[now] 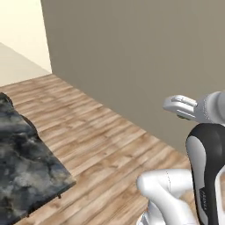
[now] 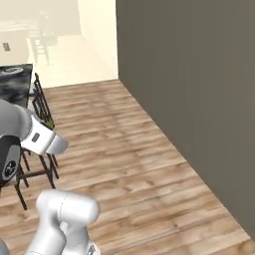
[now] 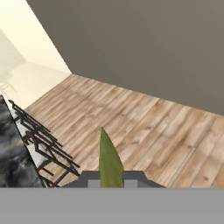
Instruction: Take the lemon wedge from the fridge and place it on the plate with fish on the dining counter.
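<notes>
In the hand view the lemon wedge (image 3: 108, 161), a slim yellowish-green pointed sliver, stands up between my two dark finger tips. My gripper (image 3: 107, 179) is shut on it, held in the air above the wooden floor. The white hand (image 1: 179, 107) shows at the right of the left base view, and again at the left of the right base view as the hand (image 2: 47, 139). The dining counter (image 1: 24, 167), black marble with pale veins, lies to the left, apart from the gripper. The fridge is out of view; the plate shows on the counter's far corner in the right base view.
A tall plain grey wall (image 1: 140, 57) runs along the right of the wooden floor (image 1: 101, 140). Black metal chairs (image 2: 37, 107) stand along the counter's edge. The counter's far part (image 2: 15, 87) shows at the left. A pale room opens beyond.
</notes>
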